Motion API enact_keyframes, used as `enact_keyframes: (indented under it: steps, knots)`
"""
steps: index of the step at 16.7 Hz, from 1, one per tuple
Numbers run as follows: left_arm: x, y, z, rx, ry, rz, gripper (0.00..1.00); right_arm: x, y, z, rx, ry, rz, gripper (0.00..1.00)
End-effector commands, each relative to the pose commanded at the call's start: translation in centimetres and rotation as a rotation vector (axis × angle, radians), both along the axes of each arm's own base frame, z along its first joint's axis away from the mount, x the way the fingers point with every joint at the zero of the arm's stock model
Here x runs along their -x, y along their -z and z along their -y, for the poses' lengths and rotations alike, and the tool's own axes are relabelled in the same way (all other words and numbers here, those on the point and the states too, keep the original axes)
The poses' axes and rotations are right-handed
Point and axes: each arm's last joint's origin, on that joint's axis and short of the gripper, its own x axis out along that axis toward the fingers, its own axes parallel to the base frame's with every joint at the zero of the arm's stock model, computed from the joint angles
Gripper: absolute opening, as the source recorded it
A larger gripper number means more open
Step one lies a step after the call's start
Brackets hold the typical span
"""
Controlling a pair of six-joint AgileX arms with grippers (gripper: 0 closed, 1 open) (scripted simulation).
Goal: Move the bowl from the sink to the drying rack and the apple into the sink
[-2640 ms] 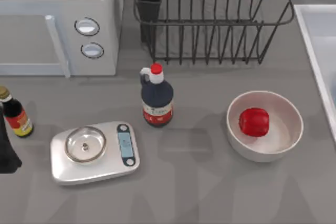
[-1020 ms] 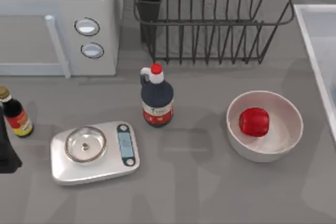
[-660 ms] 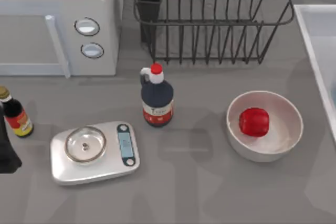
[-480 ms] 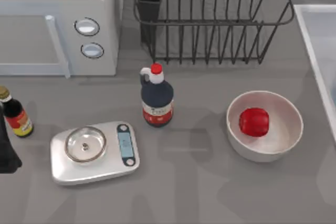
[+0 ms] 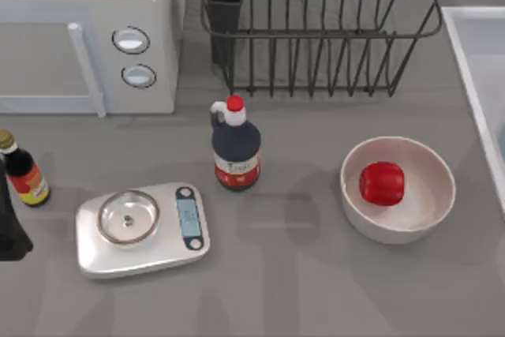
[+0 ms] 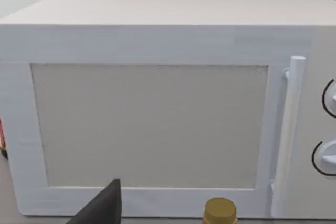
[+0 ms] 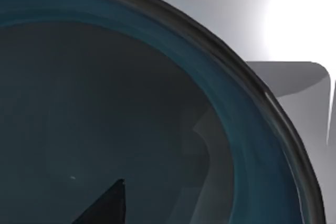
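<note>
We took the white bowl point(image 5: 398, 189) as our landmark: the apple point(image 5: 382, 183) lay in it, the bottle point(image 5: 235, 147) and scale point(image 5: 143, 227) stood to its left, the drying rack point(image 5: 316, 25) behind it, and the sink point(image 5: 479, 76) at its right.

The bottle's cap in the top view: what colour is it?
Red, on the dark bottle; clearest in the top view.

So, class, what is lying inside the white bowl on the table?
One apple sits in the white bowl, slightly left of the bowl's middle. The rest of the inside is bare. The patch of bowl floor under the apple is covered, so nothing can be said of it.
</note>
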Motion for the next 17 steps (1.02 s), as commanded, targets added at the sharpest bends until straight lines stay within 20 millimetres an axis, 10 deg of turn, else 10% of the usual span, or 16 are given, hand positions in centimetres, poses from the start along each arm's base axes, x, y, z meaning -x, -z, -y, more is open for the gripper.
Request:
enact_keyframes:
  steps: [14, 17]
  knots:
    - [0.00, 0.00, 0.00, 0.000, 0.000, 0.000, 1.00, 0.00, 0.00, 0.00, 0.000, 0.000, 0.000, 0.02]
    - [0.00, 0.00, 0.00, 0.000, 0.000, 0.000, 1.00, 0.00, 0.00, 0.00, 0.000, 0.000, 0.000, 0.00]
